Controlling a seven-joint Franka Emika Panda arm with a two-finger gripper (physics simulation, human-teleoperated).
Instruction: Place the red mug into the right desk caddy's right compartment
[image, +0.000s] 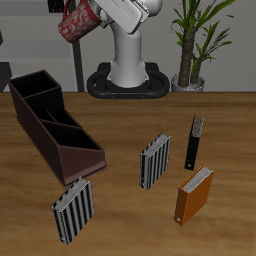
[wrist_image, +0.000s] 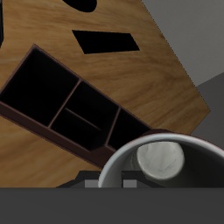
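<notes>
Surface: wood-grain table (image: 120, 215), matte brown, plain wall and a potted plant (image: 195, 40) seen at the back.
Near stuff: two black-and-grey striped books (image: 73, 211) stood upright toward the table's front edge, an orange book (image: 194, 195) beside them, a thin black book (image: 195, 141) a bit farther back. Flat slabs, none of them touched.
Caddy: the right desk caddy (image: 55, 125) is laid diagonally, dark brown, boxy, thin walls with inner dividers, insides rendered nearly black in the wrist view.
Target cell: the right compartment (wrist_image: 39, 83) is seen empty, roomy and rectangular, small divided cells next to it.
Mug: the red mug (image: 78, 22) is held high in the air, well above the caddy's far end; red with whitish speckles, round rim, pale inside shown clearly in the wrist view.
Gripper: the gripper (image: 92, 8) is mostly cropped out, but the fingers are judged to be clamped on the mug, since it's hanging up there.
Progress: pick and lift look done; lining up over the big cell, lowering and letting go are left.
</notes>
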